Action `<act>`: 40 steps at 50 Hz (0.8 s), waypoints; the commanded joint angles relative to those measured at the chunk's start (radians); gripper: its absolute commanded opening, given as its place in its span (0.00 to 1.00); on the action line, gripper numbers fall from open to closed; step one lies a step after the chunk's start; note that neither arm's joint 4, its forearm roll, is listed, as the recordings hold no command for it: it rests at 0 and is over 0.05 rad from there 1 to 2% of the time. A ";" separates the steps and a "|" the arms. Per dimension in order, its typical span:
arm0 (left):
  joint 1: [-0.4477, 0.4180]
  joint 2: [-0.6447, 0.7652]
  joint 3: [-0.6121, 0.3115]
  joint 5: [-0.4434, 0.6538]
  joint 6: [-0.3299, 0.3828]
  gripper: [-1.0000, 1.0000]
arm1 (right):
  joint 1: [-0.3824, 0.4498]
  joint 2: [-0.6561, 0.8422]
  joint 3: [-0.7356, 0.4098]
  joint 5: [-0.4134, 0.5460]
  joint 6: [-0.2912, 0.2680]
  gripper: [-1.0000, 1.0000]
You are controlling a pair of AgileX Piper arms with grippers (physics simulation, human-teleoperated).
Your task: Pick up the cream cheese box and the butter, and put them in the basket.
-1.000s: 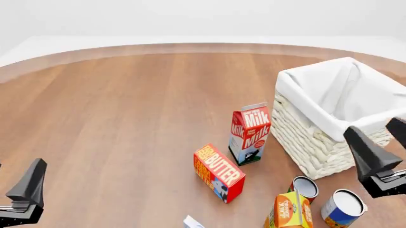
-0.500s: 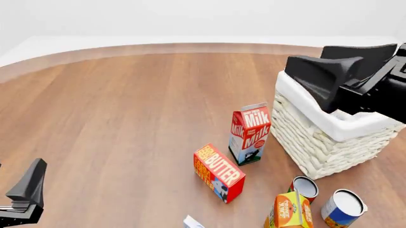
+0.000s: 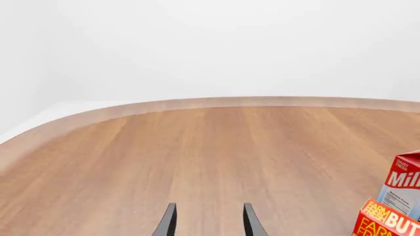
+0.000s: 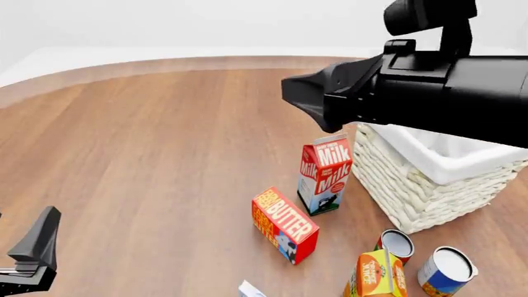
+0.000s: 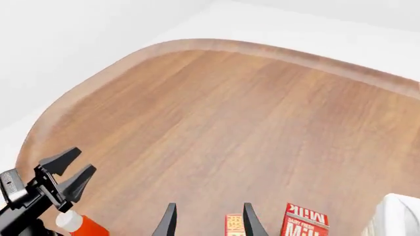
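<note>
The butter [image 4: 285, 224] lies on the wooden table, a red-orange carton just left of the milk carton [image 4: 324, 173]; it also shows in the left wrist view [image 3: 387, 223] and, small, in the right wrist view [image 5: 234, 224]. Only a white corner of the cream cheese box [image 4: 250, 289] peeks in at the bottom edge. The basket [image 4: 429, 192], wicker with a white lining, stands at the right, partly hidden by my right arm. My right gripper [image 4: 301, 96] hangs high above the milk carton, open and holding nothing [image 5: 208, 223]. My left gripper [image 4: 37, 244] sits low at the near left, open [image 3: 208, 223].
Two open cans [image 4: 397, 242] [image 4: 446, 269] and an orange-yellow juice carton [image 4: 375, 275] stand in front of the basket. The right wrist view shows my left arm [image 5: 62, 177] beside an orange-red object with a white end [image 5: 78, 223]. Bare wood stretches across the left and far table.
My right arm has swung up and leftward, from beside the basket to high over the milk carton. The left arm and all objects stayed put.
</note>
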 commanded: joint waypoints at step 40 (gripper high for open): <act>0.000 0.000 0.000 0.000 0.000 1.00 | -0.019 0.196 -0.112 0.276 0.035 1.00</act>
